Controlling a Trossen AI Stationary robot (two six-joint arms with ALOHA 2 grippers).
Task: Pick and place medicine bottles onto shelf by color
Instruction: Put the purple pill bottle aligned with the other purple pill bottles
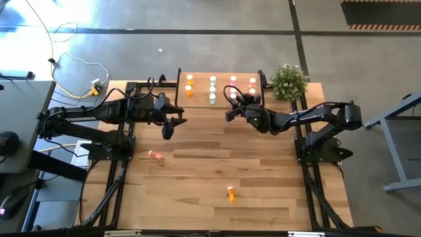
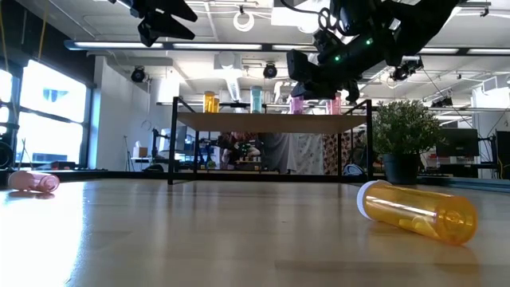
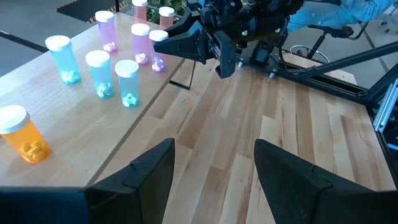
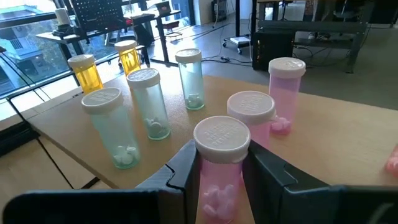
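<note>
- Pink bottle [image 4: 221, 163], white cap up, is clamped between the two fingers of the right gripper [image 4: 219, 171], upright, at the shelf's near edge on its pink side.
- The shelf [image 1: 200, 99] stands at the far edge of the table [image 1: 217, 164], between the two arms.
- On the shelf, the high view shows four columns: two orange bottles [image 1: 189, 84] at the left, three green bottles [image 1: 212, 89] next, then the pink columns [image 1: 252, 86] at the right, partly covered by the right gripper.
- In the right wrist view, two more pink bottles [image 4: 252, 115] stand upright just behind the held one; three pale green bottles [image 4: 147, 102] and two orange ones [image 4: 85, 71] stand beyond.
- A loose orange bottle [image 1: 231, 193] lies on its side on the table, near the front and centre, well apart from the shelf.
- A loose pink bottle on its side [image 1: 156, 155] lies toward the table's left, near the left arm's base frame.
- The left gripper [image 1: 172, 125] hangs above the table just in front of the shelf's left end, fingers apart, nothing between them.
- A potted plant [image 1: 289, 81] stands at the table's far right corner, just beside the shelf.
- In the low view both grippers are raised above the tabletop; the right one is at shelf-top level.
</note>
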